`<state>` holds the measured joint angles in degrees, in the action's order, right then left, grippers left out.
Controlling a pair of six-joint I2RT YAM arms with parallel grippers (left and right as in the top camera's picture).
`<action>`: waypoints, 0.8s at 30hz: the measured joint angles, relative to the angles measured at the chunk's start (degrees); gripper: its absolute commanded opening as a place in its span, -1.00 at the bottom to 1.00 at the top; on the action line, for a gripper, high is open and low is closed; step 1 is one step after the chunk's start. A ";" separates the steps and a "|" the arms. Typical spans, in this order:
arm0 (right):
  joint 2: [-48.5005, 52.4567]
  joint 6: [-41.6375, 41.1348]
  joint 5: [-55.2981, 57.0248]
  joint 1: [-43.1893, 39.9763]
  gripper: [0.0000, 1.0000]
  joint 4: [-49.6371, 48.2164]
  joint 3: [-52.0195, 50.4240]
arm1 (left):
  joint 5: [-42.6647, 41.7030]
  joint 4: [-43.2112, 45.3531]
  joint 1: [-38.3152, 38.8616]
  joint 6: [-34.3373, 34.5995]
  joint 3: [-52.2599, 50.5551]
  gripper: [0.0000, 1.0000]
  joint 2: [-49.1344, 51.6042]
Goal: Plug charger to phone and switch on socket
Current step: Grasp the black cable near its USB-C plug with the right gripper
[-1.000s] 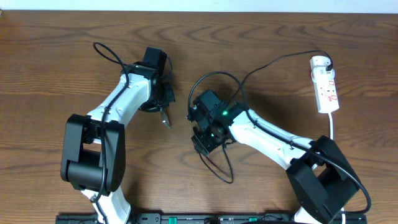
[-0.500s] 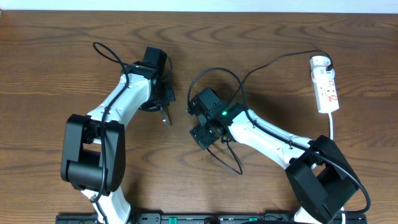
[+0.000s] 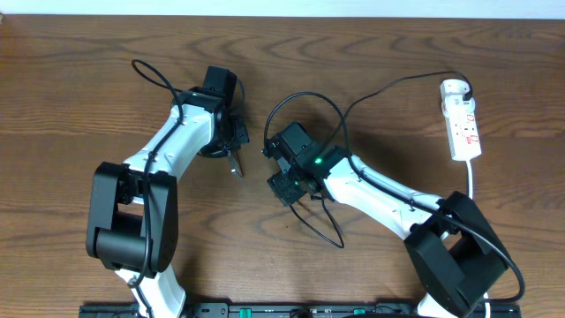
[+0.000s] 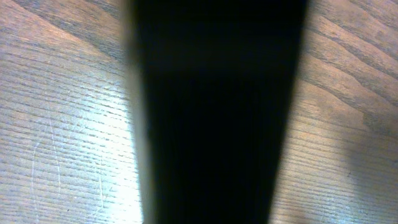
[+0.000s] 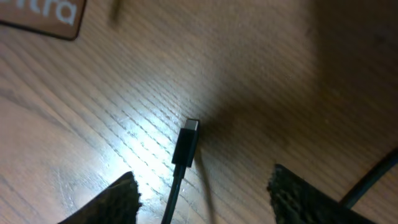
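Between the left gripper [image 3: 231, 148] and the right gripper [image 3: 281, 185] only a narrow strip of bare table [image 3: 79, 79] is free. The phone [image 3: 235, 166], clamped on its edge by the left one, stands in this strip. The right fingers [image 5: 118, 202] are wide apart, and the charger [image 5: 186, 143] tip lies in the gap. Its cable loops beside the right arm. The socket [image 3: 462, 119] lies well apart, with open wood on its left.
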<state>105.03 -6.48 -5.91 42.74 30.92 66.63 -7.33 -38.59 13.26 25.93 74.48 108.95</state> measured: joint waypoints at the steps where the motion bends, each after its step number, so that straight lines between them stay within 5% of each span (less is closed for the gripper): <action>1: 0.31 -0.02 0.07 0.11 0.20 0.13 0.00 | 0.00 0.02 0.00 0.00 0.00 -0.86 0.00; 8: 1.86 0.11 0.72 2.62 0.04 0.63 0.00 | 0.00 0.00 0.00 -0.02 0.00 -0.85 0.00; 16: 2.19 0.46 5.25 4.07 0.11 3.15 0.00 | 0.00 0.02 0.00 0.00 0.00 -0.86 0.00; 24: 4.57 2.67 7.72 4.07 -0.25 3.13 0.07 | 0.00 0.02 0.00 -0.02 0.00 -0.85 0.00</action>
<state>109.60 -3.81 1.80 46.81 34.04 66.70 -7.33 -38.57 13.26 25.91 74.48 108.95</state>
